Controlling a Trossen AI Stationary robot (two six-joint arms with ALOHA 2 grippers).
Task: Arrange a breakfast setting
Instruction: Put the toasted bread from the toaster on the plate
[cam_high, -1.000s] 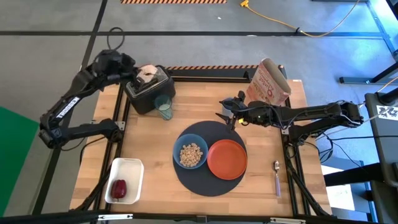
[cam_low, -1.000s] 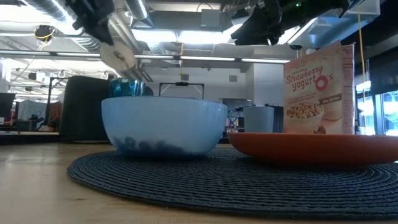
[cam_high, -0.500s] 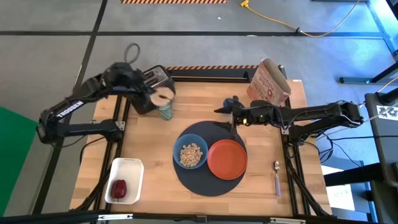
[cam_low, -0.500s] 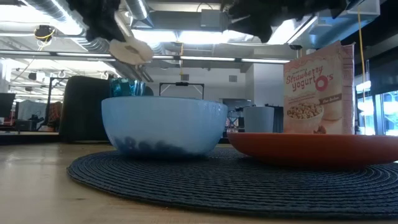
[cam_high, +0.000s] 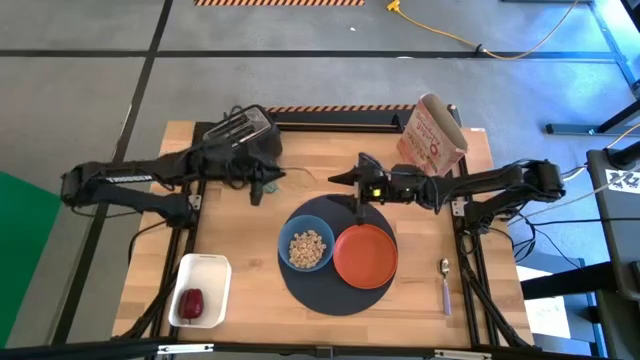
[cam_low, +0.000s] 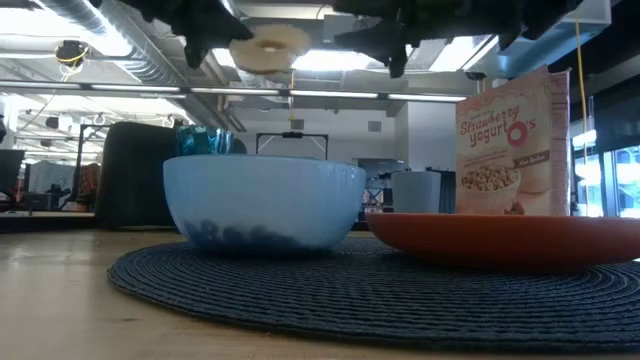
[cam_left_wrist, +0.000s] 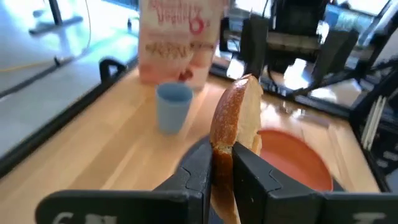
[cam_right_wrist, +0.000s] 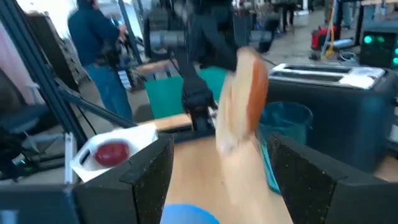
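Note:
My left gripper (cam_high: 260, 184) is shut on the round toasted bread (cam_left_wrist: 239, 118) above the table, between the black toaster and the mat; the bread also shows in the low view (cam_low: 268, 48). My right gripper (cam_right_wrist: 224, 186) is open and empty, facing the bread from the mat's far edge (cam_high: 355, 190). The teal glass (cam_left_wrist: 173, 107) stands on the table by the left gripper. The blue bowl (cam_high: 306, 248) with cereal and the orange plate (cam_high: 365, 255) sit on the dark mat (cam_high: 320, 292). The purple-handled spoon (cam_high: 445, 285) lies right of the mat. The dark-red fruit (cam_high: 192, 302) lies in a white tray. My left gripper pinches the bread between its two fingers (cam_left_wrist: 194, 168), one on each flat face, at the part of the bread nearest the wrist (cam_left_wrist: 222, 163). The fingers come about level from the table's left. Most of the bread sticks out past the fingertips, lifted clear of the table.
The black toaster (cam_high: 240, 130) stands at the far left, the cereal bag (cam_high: 432, 135) at the far right. The white tray (cam_high: 205, 270) sits at the near left corner. A person (cam_right_wrist: 93, 43) stands in the room beyond the table.
My left gripper has carried the bread from the toaster toward the table's near right, over the glass and toward the mat, its arm stretching out low. My right gripper has shifted a little toward the table's left, toward the bread.

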